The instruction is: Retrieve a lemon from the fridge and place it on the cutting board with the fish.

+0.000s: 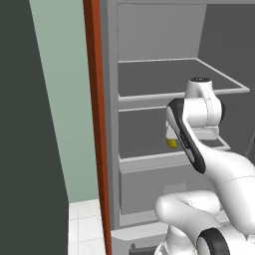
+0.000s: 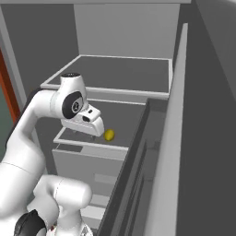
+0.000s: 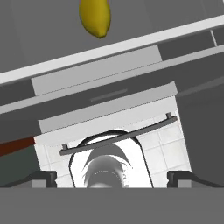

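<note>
The fridge stands open and my arm reaches into it. The lemon, small and bright yellow, lies on the middle shelf near its front edge. My gripper hangs in front of the lemon, close to it and apart from it, fingers pointing down. In the hand view the lemon sits at the top, beyond the shelf's front lip, and the two fingertips stand wide apart with nothing between them. From the left base view the lemon peeks out behind my forearm. The cutting board and the fish are out of view.
An upper shelf lies above my hand. A bottom drawer sits under the lemon's shelf. The open fridge door with its racks runs along the right. A red-brown cabinet edge borders the fridge on the left, above white floor tiles.
</note>
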{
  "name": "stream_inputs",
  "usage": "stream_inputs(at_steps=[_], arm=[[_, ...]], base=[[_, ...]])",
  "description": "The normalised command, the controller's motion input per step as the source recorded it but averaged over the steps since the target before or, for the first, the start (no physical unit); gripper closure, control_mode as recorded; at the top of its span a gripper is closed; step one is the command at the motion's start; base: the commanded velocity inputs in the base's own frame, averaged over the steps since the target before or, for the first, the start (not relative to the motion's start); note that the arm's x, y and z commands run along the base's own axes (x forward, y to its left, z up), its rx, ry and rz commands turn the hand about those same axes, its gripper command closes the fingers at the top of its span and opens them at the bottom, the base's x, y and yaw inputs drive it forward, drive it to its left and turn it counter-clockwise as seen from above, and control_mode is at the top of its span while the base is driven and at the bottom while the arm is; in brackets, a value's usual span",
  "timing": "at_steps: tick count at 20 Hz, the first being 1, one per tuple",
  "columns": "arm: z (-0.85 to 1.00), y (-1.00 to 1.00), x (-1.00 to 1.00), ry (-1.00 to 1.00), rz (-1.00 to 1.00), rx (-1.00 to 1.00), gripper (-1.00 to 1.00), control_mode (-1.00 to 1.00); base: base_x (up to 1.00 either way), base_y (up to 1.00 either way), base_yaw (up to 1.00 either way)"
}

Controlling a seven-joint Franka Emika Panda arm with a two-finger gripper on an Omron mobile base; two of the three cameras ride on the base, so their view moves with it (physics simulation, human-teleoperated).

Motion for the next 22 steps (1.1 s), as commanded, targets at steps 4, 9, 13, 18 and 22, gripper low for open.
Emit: stream_inputs(at_steps=[4,9,13,18,22], arm=[[0.00,0.00,0.00,0.00,0.00,0.00,-1.00,1.00],[-0.02,-0.06,0.00,0.00,0.01,0.00,-1.00,-1.00],[-0.39,-0.14,0.00,-0.07,0.00,0.01,-1.00,-1.00],[-0.36,-0.01,0.16,-0.17,0.00,0.00,-1.00,-1.00],[-0.07,-0.09,0.52,-0.07,0.00,0.00,-1.00,-1.00]], base=[[0.04,-0.01,0.00],[0.00,0.00,0.00],[0.00,0.00,0.00],[0.00,0.00,0.00],[0.00,0.00,0.00]])
